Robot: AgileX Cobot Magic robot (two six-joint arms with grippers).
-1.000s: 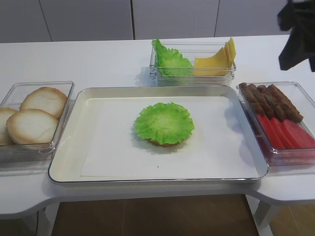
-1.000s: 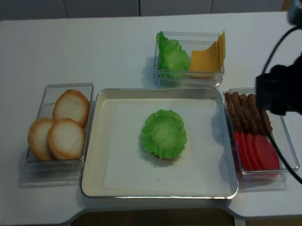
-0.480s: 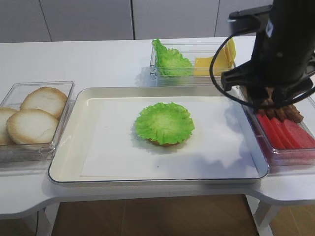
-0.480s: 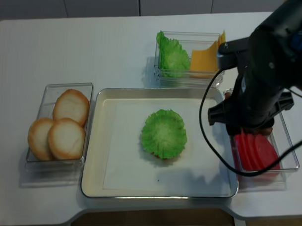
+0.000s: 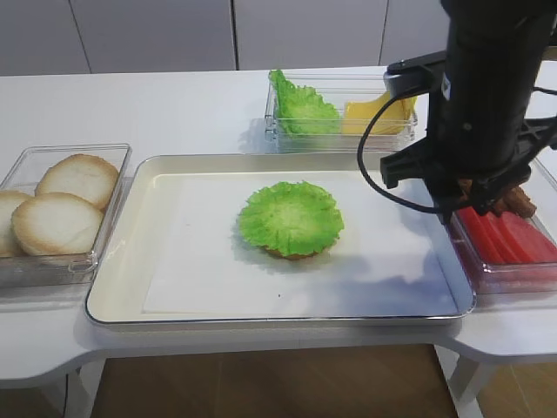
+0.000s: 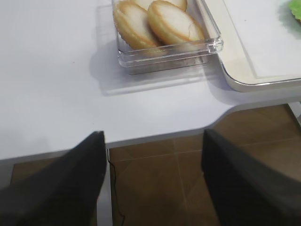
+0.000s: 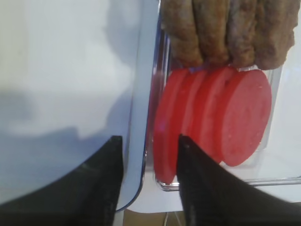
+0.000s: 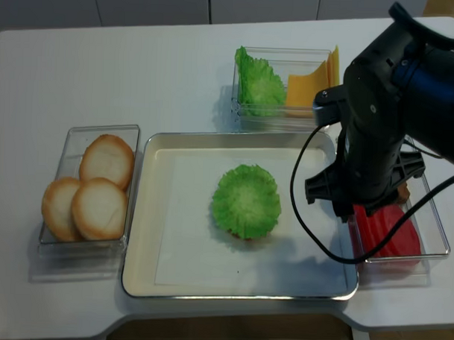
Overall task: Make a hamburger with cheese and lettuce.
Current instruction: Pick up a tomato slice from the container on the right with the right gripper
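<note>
Now right fingers (image 7: pixel 149 181), parted and empty, hover at frame bottom above red slices (image 7: pixel 214 122); sausages (image 5: pixel 376 115) upper right.

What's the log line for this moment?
right gripper: open, over red slices | left gripper: open, idle off table | hamburger: bun plus lettuce on tray

White table (image 5: pixel 157 109); grey cabinets (image 5: pixel 157 35); brown floor (image 6: pixel 188 188).
</note>
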